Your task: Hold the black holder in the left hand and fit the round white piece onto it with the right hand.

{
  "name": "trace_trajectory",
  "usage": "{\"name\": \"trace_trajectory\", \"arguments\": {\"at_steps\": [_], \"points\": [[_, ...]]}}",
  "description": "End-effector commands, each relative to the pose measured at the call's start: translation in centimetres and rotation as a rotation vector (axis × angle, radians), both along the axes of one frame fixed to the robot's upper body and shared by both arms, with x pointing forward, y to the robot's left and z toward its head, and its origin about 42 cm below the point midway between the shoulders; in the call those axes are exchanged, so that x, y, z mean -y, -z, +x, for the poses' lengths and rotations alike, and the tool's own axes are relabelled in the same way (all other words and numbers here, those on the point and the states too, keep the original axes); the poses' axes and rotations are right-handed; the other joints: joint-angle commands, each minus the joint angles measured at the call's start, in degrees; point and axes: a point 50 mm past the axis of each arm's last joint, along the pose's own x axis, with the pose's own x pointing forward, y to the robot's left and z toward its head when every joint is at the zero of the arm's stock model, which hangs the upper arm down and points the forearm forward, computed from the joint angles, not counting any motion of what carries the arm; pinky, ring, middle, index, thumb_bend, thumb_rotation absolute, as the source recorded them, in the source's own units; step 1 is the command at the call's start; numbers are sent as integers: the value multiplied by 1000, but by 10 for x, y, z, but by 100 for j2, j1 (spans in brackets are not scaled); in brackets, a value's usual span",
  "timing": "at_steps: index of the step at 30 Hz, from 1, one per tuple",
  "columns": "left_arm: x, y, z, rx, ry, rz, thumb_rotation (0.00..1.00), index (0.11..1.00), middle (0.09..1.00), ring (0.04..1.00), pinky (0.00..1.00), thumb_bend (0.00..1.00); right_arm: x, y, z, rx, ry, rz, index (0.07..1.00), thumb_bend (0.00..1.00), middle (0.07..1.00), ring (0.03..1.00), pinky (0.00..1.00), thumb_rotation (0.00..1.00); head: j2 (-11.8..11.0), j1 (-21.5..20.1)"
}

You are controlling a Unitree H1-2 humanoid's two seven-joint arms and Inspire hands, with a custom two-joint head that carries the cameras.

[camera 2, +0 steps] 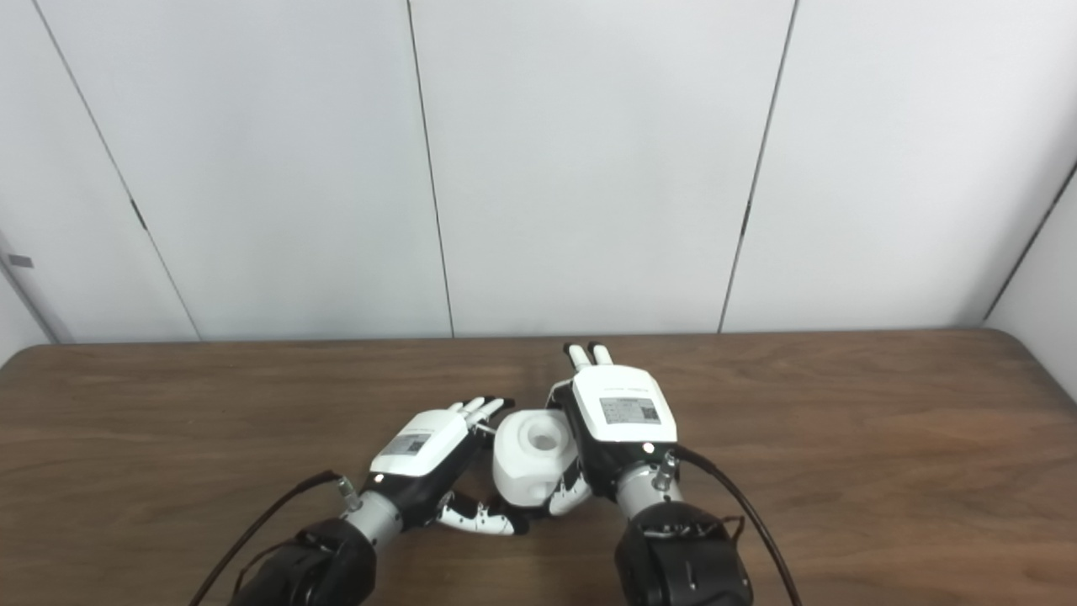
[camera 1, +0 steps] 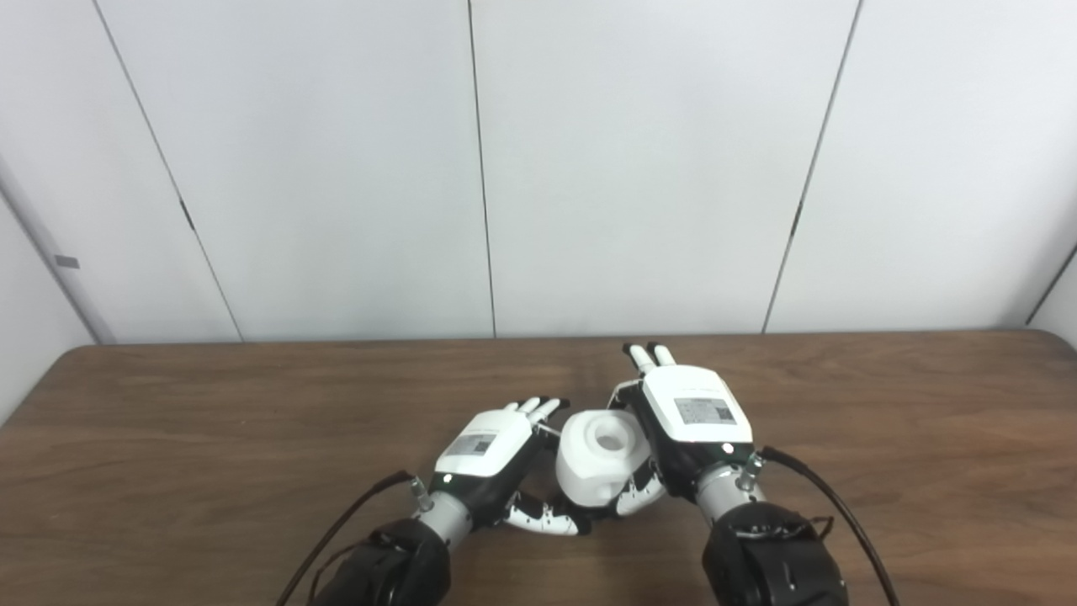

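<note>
The round white piece (camera 1: 599, 456), a chunky knob with a round hole in its top, sits low over the brown table (camera 1: 210, 421) between my two hands. My right hand (camera 1: 686, 421) presses against its right side, thumb curled under its front and one finger bent behind it, while two fingers point straight away. My left hand (camera 1: 492, 454) lies just left of the piece with fingers stretched out and its thumb reaching toward the piece's base. No black holder shows in either view; it may be hidden behind the hands or the piece.
Bare brown tabletop spreads to both sides and toward the far edge (camera 1: 336, 341). White wall panels stand behind it. Black cables (camera 1: 833, 505) trail from both wrists near the front edge.
</note>
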Motion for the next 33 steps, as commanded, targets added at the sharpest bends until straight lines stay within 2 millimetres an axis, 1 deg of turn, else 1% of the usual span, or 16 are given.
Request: {"name": "trace_trajectory", "arguments": {"at_steps": [1, 3, 6, 17, 21, 27, 29, 33], "points": [[7, -5, 0, 12, 23, 2, 48, 480, 981, 1000, 1000, 518, -3, -9, 0, 19, -17, 16, 607, 803, 979, 1000, 699, 322, 4, 2], [7, -5, 0, 14, 24, 4, 48, 480, 980, 1000, 1000, 518, -3, -9, 0, 15, -16, 17, 609, 834, 982, 1000, 697, 340, 1, 5], [7, -4, 0, 16, 25, 3, 48, 480, 978, 1000, 1000, 518, -3, -9, 0, 11, -18, 16, 604, 844, 986, 1000, 696, 352, -13, 10], [7, -4, 1, 22, 27, 3, 49, 480, 978, 1000, 1000, 518, -3, -9, 1, 11, -15, 18, 631, 864, 993, 1000, 706, 338, -26, 11], [7, -4, 1, 18, 25, 3, 49, 480, 982, 1000, 1000, 518, -3, -9, 1, 11, -18, 15, 614, 868, 994, 1000, 709, 340, -26, 5], [7, -4, 2, 21, 27, -2, 49, 479, 978, 1000, 1000, 518, -3, -10, 2, 6, -19, 15, 620, 872, 997, 1000, 711, 352, -49, 7], [7, -4, 1, 23, 26, -3, 49, 479, 975, 1000, 1000, 518, -3, -10, 1, 7, -18, 19, 631, 883, 997, 1000, 712, 358, -49, 7], [6, -3, 2, 17, 23, -4, 49, 479, 977, 1000, 1000, 518, -3, -10, 2, 8, -13, 23, 690, 939, 1000, 1000, 717, 386, -86, -2]]}}
